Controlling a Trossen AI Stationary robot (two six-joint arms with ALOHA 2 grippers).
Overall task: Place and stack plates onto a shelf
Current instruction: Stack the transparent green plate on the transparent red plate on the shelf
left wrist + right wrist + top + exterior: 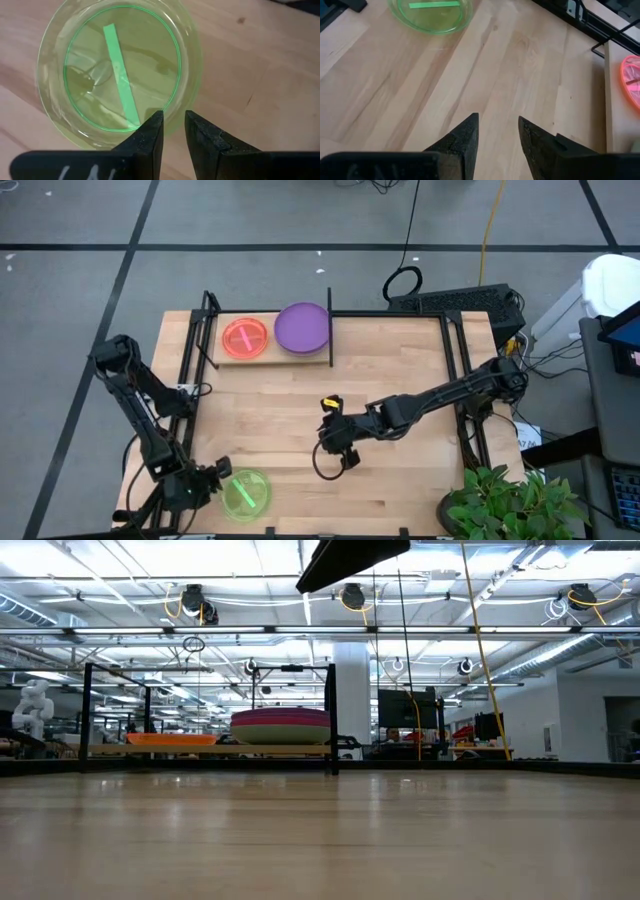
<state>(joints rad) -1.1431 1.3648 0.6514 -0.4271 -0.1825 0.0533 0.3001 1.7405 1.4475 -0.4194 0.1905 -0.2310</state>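
Note:
A neon-green translucent plate (246,492) with a green strip across it lies flat on the table by the near edge, at the left. My left gripper (174,120) stands over its rim, fingers a narrow gap apart, pointing steeply down. My right gripper (498,125) hangs open over bare wood mid-table (335,448), with nothing between its fingers. On the shelf (275,358) at the far left rest an orange-red plate (245,337) and a purple plate (302,328). The low view shows the purple one (281,726) as the top of a short stack. My left gripper comes at the green plate from above, slanting, its fingertips (152,125) over the plate's rim (172,107) on the side nearest the arm. Whether they touch the rim, I cannot tell. The plate lies flat on the table.
Black frame rails (462,360) run along the table's right side. A green plant (510,500) stands at the near right corner. A keyboard (465,302) lies beyond the far edge. Bare wood lies between the shelf and the green plate.

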